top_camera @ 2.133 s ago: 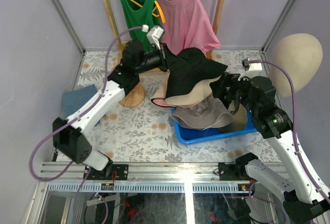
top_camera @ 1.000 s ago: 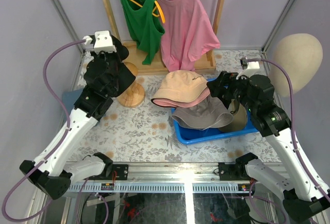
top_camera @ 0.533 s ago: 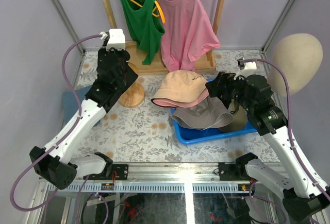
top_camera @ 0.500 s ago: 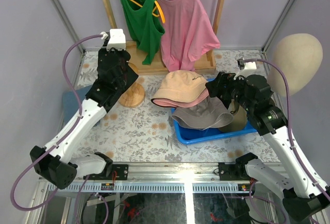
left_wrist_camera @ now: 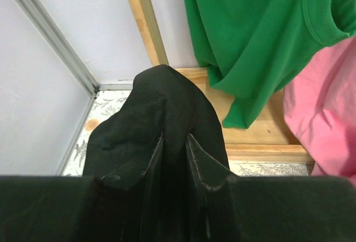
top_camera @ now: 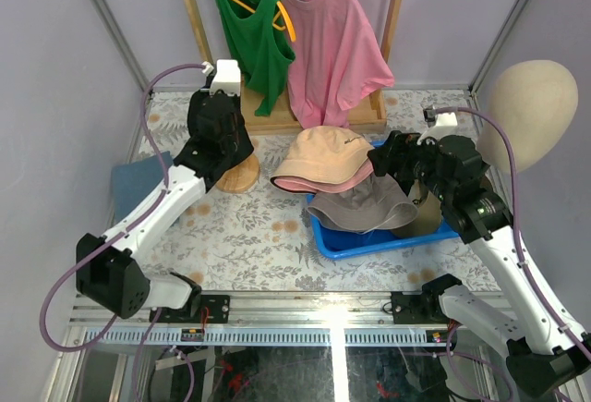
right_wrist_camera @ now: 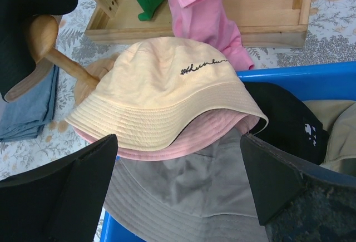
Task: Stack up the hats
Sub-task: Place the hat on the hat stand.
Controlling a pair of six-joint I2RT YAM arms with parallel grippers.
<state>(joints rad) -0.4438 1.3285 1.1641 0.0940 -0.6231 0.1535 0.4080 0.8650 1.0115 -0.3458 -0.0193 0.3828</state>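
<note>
Top external view: floral bench, bare along its near edge. Blue bin at right carries beige hat atop pink hat, beside grey-taupe hat. Left gripper pinches black hat near far-left corner; right gripper spread wide, just off the beige hat.

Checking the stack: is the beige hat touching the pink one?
Touching. Right wrist view: the beige hat sits directly on the pink hat, whose brim pokes out underneath.
</note>
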